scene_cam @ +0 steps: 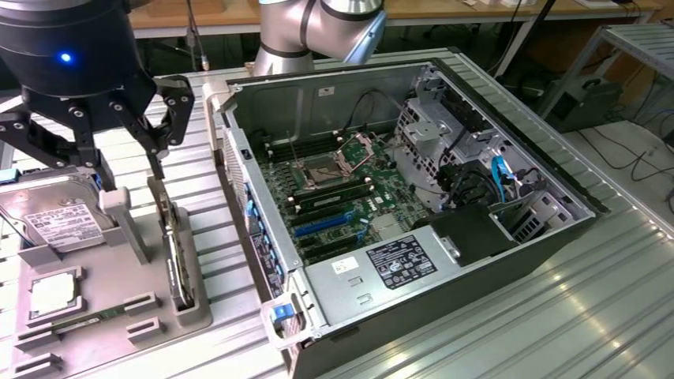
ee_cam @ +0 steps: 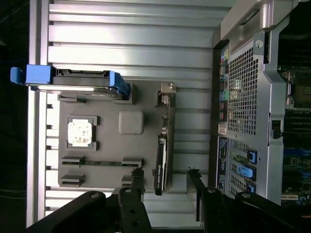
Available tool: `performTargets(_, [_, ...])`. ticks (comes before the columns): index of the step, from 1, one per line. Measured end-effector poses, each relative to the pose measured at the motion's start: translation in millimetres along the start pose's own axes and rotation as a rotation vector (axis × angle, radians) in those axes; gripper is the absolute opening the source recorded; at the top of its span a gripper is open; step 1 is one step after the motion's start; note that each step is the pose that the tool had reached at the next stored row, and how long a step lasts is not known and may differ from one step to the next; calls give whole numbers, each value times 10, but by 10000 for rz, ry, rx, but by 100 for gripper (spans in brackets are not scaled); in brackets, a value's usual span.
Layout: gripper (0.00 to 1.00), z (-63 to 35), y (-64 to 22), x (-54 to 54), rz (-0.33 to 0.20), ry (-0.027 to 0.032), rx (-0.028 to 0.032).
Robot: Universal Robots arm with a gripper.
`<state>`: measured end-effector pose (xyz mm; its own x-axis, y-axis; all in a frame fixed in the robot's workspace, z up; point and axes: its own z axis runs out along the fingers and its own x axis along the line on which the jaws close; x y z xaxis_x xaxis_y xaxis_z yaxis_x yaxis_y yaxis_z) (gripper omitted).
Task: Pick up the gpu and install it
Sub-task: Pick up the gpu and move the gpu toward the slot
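The gpu [scene_cam: 175, 251] stands on its edge in a slot of the grey holder tray [scene_cam: 116, 300], at the exterior view's left. In the wrist view the gpu [ee_cam: 162, 150] shows edge-on, a thin dark card with its metal bracket at one end. My gripper [scene_cam: 129, 167] hangs above the card with its black fingers spread wide and nothing between them. In the wrist view the gripper [ee_cam: 165, 182] straddles the line of the card, one finger on each side, apart from it.
The tray also holds a silver hard drive [scene_cam: 50, 219] in a blue carrier [ee_cam: 73, 80], a processor chip [ee_cam: 80, 132] and a memory stick [ee_cam: 99, 163]. The open computer case [scene_cam: 495, 260] lies to the exterior view's right, motherboard [scene_cam: 337, 189] exposed, on a ribbed metal table [scene_cam: 589, 316].
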<state>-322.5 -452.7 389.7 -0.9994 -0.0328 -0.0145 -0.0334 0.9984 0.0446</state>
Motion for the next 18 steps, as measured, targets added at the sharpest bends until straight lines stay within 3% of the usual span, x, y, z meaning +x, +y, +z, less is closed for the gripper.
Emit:
performTargets(2, [48, 76, -4, 1, 20, 33, 0])
performTargets(10, [48, 244, 20, 2, 66, 30, -1])
performTargets(18, [48, 402, -11, 5, 85, 32, 1])
